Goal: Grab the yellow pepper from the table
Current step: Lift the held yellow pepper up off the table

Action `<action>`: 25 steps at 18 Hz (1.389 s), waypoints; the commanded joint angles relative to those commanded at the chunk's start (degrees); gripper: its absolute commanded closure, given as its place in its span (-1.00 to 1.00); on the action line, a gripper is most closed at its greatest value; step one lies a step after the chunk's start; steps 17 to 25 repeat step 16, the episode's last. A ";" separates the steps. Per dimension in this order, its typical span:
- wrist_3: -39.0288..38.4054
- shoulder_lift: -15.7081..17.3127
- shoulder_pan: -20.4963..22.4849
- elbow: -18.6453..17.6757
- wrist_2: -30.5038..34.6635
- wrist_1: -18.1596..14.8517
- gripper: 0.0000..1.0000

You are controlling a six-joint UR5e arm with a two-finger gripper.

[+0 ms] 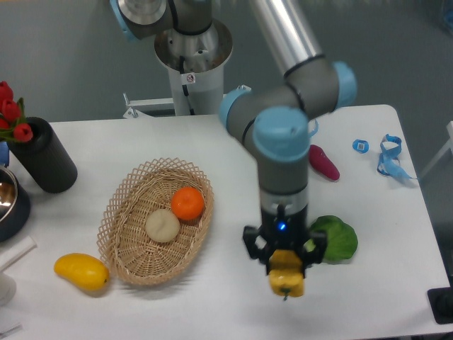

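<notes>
- Yellow pepper (287, 280): held between the fingers of my gripper (285, 266), near the front edge of the table (226, 304), right of centre; long axis runs up and down, small green stem pointing downward; it hangs well above the surface
- My gripper: pointing down at a tilt from the wrist, closed on the pepper's upper part
- Green leafy vegetable (337, 239): just right of the gripper, lying flat
- Magenta vegetable (323, 161): further back
- Blue clips (386, 152): far right corner
- Wicker basket (120, 212): left of centre, holding an orange (188, 203) and a pale round fruit (163, 225)
- Smooth yellow fruit (82, 272): beside the basket, front left
- Black cylinder (48, 156) with red flowers (10, 113): left edge
</notes>
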 joint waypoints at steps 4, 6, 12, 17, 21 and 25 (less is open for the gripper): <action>10.83 5.54 5.54 -0.09 -4.31 -10.28 0.29; 14.34 7.30 7.12 -0.26 -5.64 -14.15 0.30; 16.99 9.33 9.06 -0.35 -6.34 -17.42 0.30; 16.99 9.59 9.50 -0.35 -6.52 -17.51 0.30; 16.99 9.59 9.50 -0.35 -6.52 -17.51 0.30; 16.99 9.59 9.50 -0.35 -6.52 -17.51 0.30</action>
